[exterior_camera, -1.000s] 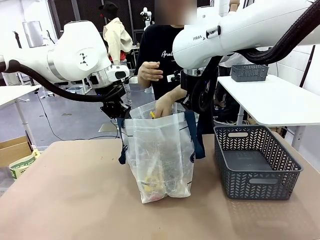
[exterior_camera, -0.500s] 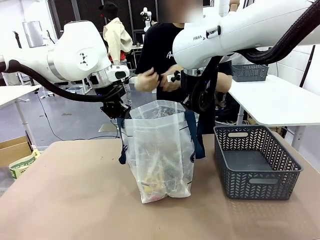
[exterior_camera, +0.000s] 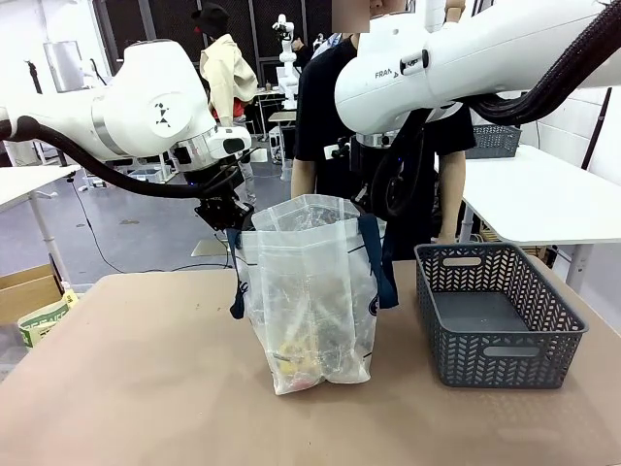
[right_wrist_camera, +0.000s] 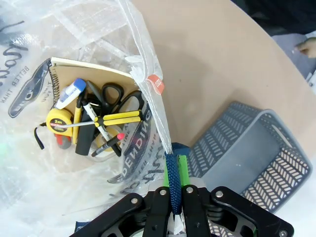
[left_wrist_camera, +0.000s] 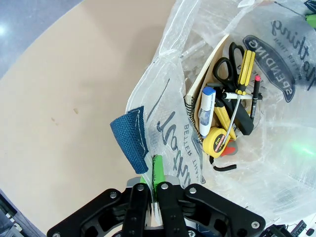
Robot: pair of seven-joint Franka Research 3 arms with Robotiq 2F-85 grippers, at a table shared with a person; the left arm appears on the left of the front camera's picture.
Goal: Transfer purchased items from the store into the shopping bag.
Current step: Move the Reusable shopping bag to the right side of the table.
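The shopping bag (exterior_camera: 310,291), translucent with blue handles, stands upright mid-table with its mouth held wide. My left gripper (exterior_camera: 231,221) is shut on the left handle strap (left_wrist_camera: 131,138), seen up close in the left wrist view (left_wrist_camera: 150,170). My right gripper (exterior_camera: 374,209) is shut on the right strap (right_wrist_camera: 172,173). The purchased items lie at the bottom of the bag: a yellow tape measure (left_wrist_camera: 216,143), black scissors (left_wrist_camera: 228,64), a spiral notebook (right_wrist_camera: 74,69), pens and a glue stick. The person (exterior_camera: 325,116) stands behind the bag, hands away from it.
An empty dark grey lattice basket (exterior_camera: 505,364) sits right of the bag, near the table's right edge. A white side table (exterior_camera: 543,194) stands behind it. A cardboard box (exterior_camera: 24,291) lies off the table's left side. Bare tabletop lies in front.
The person's hand, which was dipped into the bag's mouth, has pulled out and the person has straightened up. Both arms and the bag have stayed still.
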